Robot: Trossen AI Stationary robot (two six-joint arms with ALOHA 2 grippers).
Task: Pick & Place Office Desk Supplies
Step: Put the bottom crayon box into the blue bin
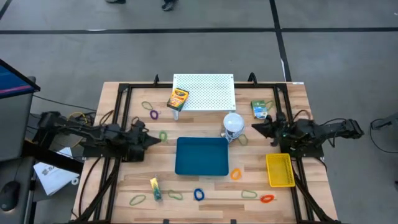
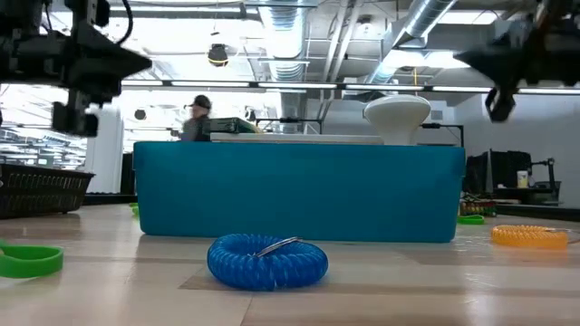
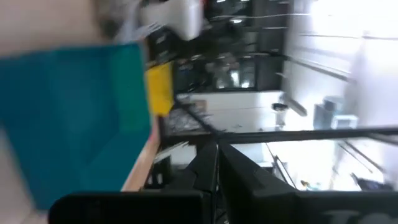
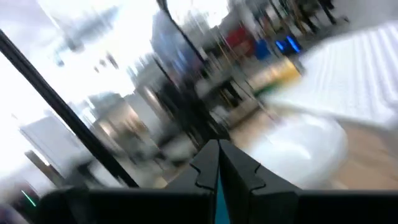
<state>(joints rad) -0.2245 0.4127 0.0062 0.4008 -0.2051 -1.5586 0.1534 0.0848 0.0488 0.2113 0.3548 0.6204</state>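
Both claws, left (image 1: 155, 140) and right (image 1: 256, 127), closed beside teal tray (image 1: 201, 157).

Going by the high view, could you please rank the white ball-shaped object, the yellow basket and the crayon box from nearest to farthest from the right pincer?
From the right pincer:
1. White ball-shaped object, just beside its tip, toward the table's middle.
2. Yellow basket, on the near right of the table.
3. Crayon box, at the far side, on the white perforated board's left edge.

Both arms are black and angular, built of jointed segments with dark cables trailing along them. The left gripper (image 1: 153, 139) and right gripper (image 1: 256, 127) each end in two slim, pointed black fingers.
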